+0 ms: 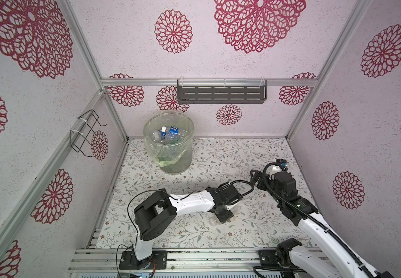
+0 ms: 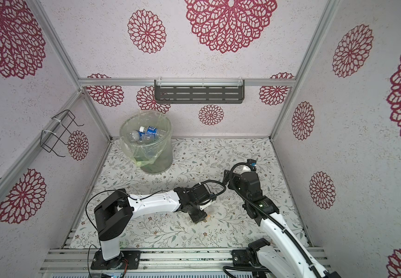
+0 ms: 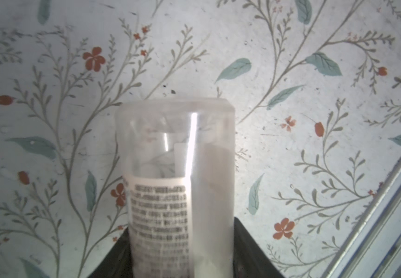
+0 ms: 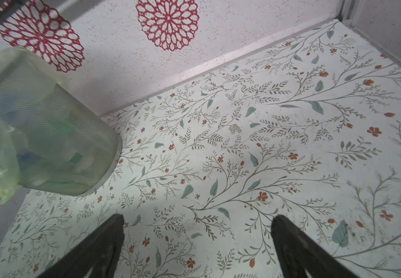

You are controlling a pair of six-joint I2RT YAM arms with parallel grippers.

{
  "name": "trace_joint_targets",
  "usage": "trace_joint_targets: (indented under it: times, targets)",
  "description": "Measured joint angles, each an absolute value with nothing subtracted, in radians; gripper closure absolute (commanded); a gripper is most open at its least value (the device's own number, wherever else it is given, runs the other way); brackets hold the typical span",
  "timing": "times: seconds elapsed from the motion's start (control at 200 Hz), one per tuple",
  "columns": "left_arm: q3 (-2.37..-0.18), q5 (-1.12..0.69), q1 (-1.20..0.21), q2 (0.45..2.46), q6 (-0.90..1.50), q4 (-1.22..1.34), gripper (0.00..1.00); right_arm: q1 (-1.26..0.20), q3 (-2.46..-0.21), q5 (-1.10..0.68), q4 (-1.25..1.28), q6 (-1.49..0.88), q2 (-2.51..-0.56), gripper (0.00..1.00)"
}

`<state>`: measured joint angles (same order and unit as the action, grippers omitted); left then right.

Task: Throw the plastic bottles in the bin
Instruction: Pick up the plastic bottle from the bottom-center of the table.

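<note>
A clear plastic bottle [image 3: 175, 154] with a white printed label lies on the flowered table, and the black fingers of my left gripper [image 3: 180, 225] press against both its sides. In both top views the left gripper [image 1: 223, 213] [image 2: 196, 214] is low over the table's middle, the bottle's clear end [image 1: 212, 221] sticking out beneath it. The bin [image 1: 180, 158] [image 2: 162, 156] [image 4: 50, 134] stands at the back left, lined with a bag, with several bottles [image 1: 170, 131] [image 2: 151, 131] inside. My right gripper [image 4: 198, 217] [image 1: 255, 178] hangs open and empty above the table, right of the bin.
A grey slotted shelf [image 1: 221, 93] hangs on the back wall and a black wire rack [image 1: 85, 133] on the left wall. Patterned walls close in three sides. Aluminium rails [image 1: 194, 257] carry both arm bases along the front edge.
</note>
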<state>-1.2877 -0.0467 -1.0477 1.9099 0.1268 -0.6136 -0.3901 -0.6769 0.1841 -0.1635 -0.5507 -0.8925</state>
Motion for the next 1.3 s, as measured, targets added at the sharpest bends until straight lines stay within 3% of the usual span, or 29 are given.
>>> trace_joint_targets:
  times: [0.38, 0.475, 0.57, 0.855, 1.116, 1.301]
  targets:
    - [-1.311, -0.035, -0.859, 1.831, 0.216, -0.619, 0.47, -0.379, -0.752, 0.179, -0.078, -0.5, -1.115, 0.01]
    - [-1.329, -0.017, -0.839, 1.778, 0.237, -0.614, 0.53, -0.374, -0.775, 0.173, -0.061, -0.496, -1.159, 0.01]
    - [-1.361, -0.011, -0.826, 1.737, 0.26, -0.604, 0.5, -0.369, -0.788, 0.159, -0.049, -0.493, -1.189, 0.01]
    - [-1.423, -0.033, -0.791, 1.692, 0.315, -0.565, 0.49, -0.363, -0.789, 0.136, -0.041, -0.49, -1.221, 0.01]
    - [-1.422, -0.06, -0.731, 1.659, 0.362, -0.558, 0.56, -0.361, -0.789, 0.126, -0.04, -0.493, -1.223, 0.01]
    - [-1.421, -0.052, -0.698, 1.605, 0.395, -0.506, 0.57, -0.358, -0.789, 0.126, -0.022, -0.507, -1.224, 0.01]
